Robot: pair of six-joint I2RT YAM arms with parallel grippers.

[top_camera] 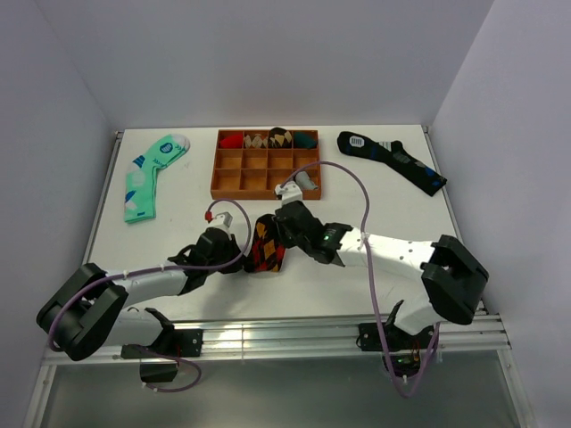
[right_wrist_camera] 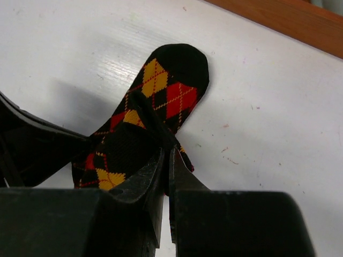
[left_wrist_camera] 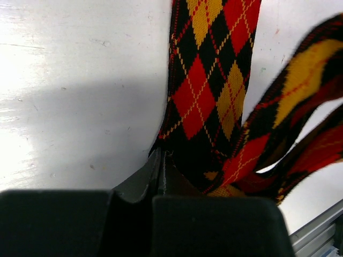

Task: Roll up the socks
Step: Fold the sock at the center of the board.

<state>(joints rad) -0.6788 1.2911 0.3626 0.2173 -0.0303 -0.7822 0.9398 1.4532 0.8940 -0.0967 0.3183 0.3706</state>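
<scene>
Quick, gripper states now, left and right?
Left gripper: closed, pinching the argyle sock.
Right gripper: closed on the same argyle sock.

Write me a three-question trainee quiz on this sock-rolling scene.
1. True or false: the left gripper and the right gripper are both shut on the argyle sock.
2. The mint green sock lies: A) left of the wooden tray; B) inside it; C) under an arm.
3. Fill in: the dark navy sock lies to the tray's ___.
Key: 1 true; 2 A; 3 right.
</scene>
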